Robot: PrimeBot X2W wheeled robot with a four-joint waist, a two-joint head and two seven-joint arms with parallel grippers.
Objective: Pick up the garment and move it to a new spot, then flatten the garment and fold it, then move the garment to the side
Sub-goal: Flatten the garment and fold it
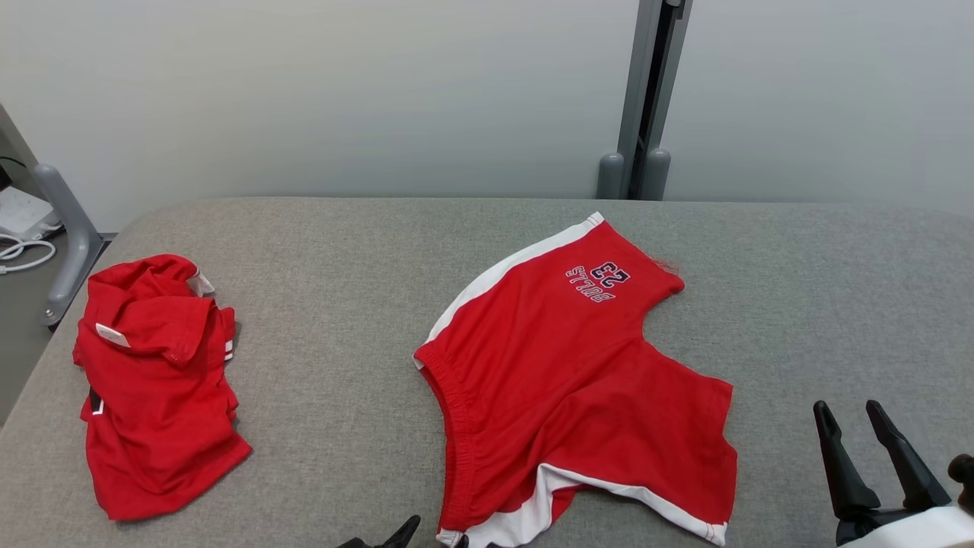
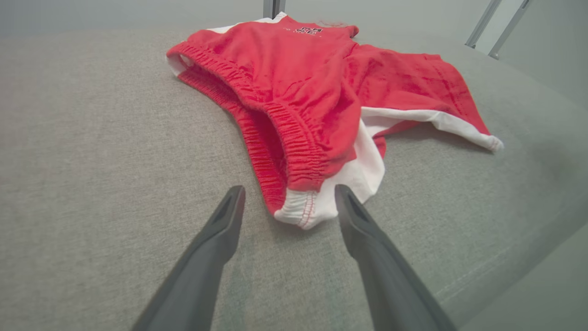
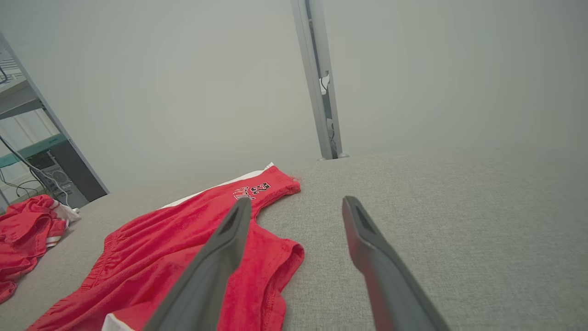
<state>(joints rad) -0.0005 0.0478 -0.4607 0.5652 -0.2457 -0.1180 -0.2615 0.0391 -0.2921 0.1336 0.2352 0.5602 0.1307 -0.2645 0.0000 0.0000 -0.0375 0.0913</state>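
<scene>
Red basketball shorts (image 1: 555,380) with white side stripes lie spread near the middle of the grey padded surface (image 1: 342,251), reaching its near edge. Their elastic waistband (image 2: 285,133) faces the left edge. One leg, carrying the "BULLS 23" print (image 1: 601,278), runs toward the far edge; the other runs toward the right edge, so the legs splay apart.

The left gripper (image 2: 289,188) is spread wide and grips nothing, its fingers on either side of the waistband's white near corner. The right gripper (image 1: 845,405) is also wide apart and empty, near the right near corner, beside the shorts. A crumpled red garment (image 1: 152,380) sits by the left edge.
</scene>
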